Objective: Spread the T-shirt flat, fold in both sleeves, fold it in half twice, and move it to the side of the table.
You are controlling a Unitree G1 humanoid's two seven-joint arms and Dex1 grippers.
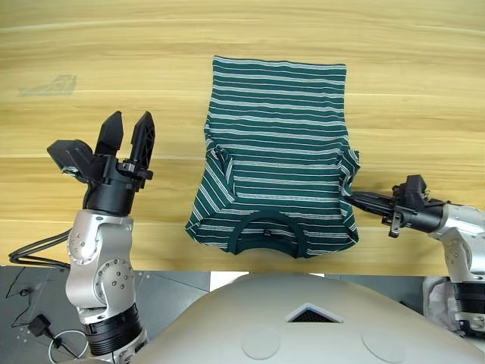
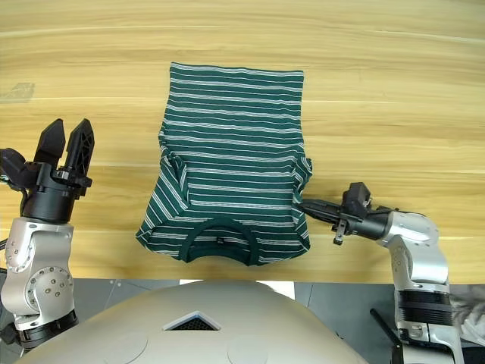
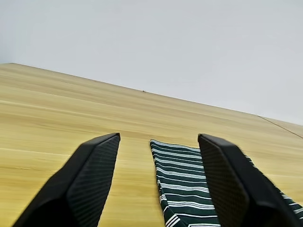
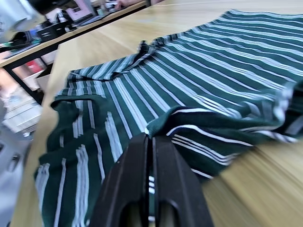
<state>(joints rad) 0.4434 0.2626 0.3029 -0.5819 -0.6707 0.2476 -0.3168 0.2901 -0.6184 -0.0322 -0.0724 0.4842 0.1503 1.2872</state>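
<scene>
L gripper [image 1: 130, 118] raised, fingers apart. R gripper [image 1: 353, 196] low, clamped on T-shirt [image 1: 276, 144] edge.

The label [image 1: 267, 225] inside the T-shirt [image 1: 276, 152] collar is too small to read. Clutter [image 4: 57, 26] beyond the table [image 4: 99, 47] edge is blurred.

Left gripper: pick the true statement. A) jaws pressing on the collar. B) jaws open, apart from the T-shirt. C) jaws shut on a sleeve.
B: the left gripper stands beside the T-shirt with its jaws spread apart and nothing between them.
</scene>
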